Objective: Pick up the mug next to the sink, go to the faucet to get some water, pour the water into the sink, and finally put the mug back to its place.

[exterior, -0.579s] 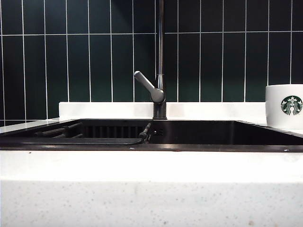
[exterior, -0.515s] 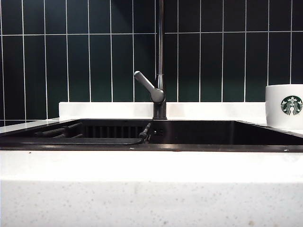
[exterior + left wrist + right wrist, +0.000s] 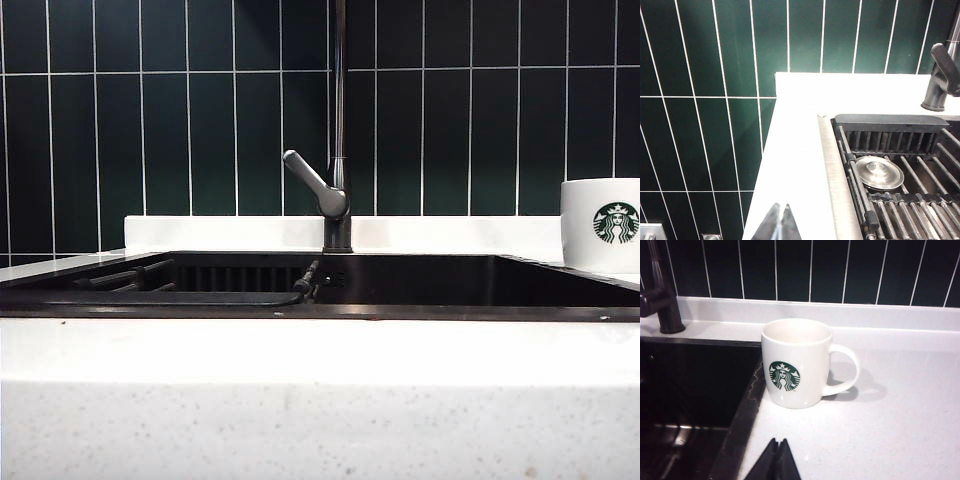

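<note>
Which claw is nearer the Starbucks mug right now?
Right. The right claw, shut, sits over the countertop just short of the Starbucks mug. The left claw, shut, is beyond the sink's opposite side; no mug shows there.

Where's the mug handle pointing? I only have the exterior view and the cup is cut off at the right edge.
Observer: In the right wrist view the mug stands upright on the counter beside the sink, with its handle on the side away from the sink.
Operator: Right gripper near it?
Observer: The right gripper is short of the mug, shut, touching nothing.
Operator: Left gripper?
Observer: The left gripper is shut too, over the counter strip on the other side of the sink.
Operator: Anything in the basin?
Observer: The left wrist view shows a roll-up rack over a round metal drain cover.
</note>
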